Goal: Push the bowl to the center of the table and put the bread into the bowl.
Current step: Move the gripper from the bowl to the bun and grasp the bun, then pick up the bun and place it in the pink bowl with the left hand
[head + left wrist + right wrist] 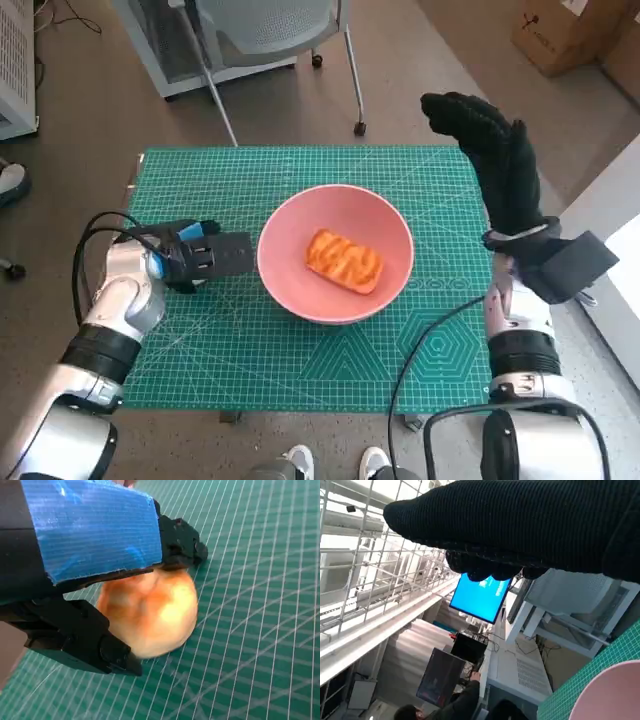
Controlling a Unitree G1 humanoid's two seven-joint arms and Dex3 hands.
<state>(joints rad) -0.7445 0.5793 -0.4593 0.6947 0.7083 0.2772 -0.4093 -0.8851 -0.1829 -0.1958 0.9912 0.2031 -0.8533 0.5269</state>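
Note:
A pink bowl [290, 285] stands near the middle of the green cutting mat [200, 340]. A golden-brown bread [344, 261] lies inside it. My left hand [205, 255] lies low on the mat just left of the bowl, its black fingers at a second piece of bread on the mat. In the left wrist view this second bread [155, 610] shows blurred between the fingers [182, 545] of that hand [90, 525]. My right hand [490, 150] is raised above the table's far right corner, fingers extended, holding nothing. The right wrist view shows the glove [520, 525] and a piece of the bowl [612, 695].
A grey chair [270, 30] stands beyond the table's far edge and a cardboard box [565, 30] at the far right. A person's feet [335, 462] show at the near edge. A white cabinet [620, 230] borders the right side. A person [455, 705] sits in the background.

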